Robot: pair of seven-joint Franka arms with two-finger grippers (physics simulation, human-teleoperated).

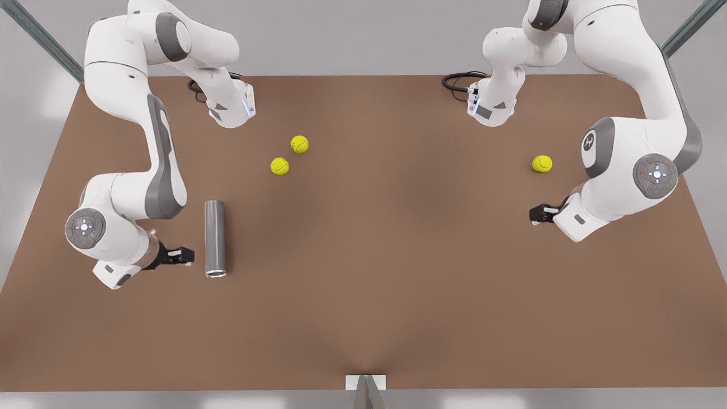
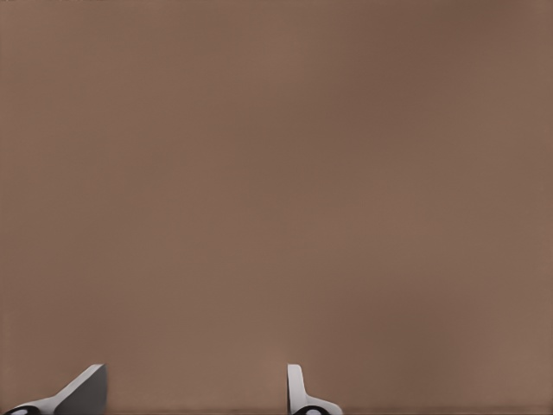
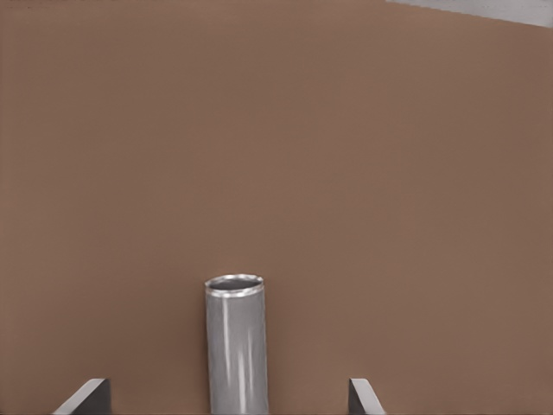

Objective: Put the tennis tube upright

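The tennis tube point(image 1: 215, 238) lies flat on the brown table point(image 1: 397, 295) at the front view's left, a dark grey cylinder with its silvery rim toward the near edge. My right gripper point(image 1: 180, 255) hovers just to the left of its rim end. In the right wrist view the tennis tube point(image 3: 234, 346) runs between the spread fingertips of the right gripper point(image 3: 226, 403), which is open and holds nothing. My left gripper point(image 1: 539, 214) waits at the front view's right, over bare table. The left gripper point(image 2: 194, 402) is open and has nothing in it.
Two yellow tennis balls point(image 1: 299, 144) point(image 1: 279, 166) lie behind the tube toward the table's middle. A third ball point(image 1: 542, 163) sits at the right, just behind the left gripper. Both arms' bases point(image 1: 233, 108) point(image 1: 491, 105) stand at the far edge.
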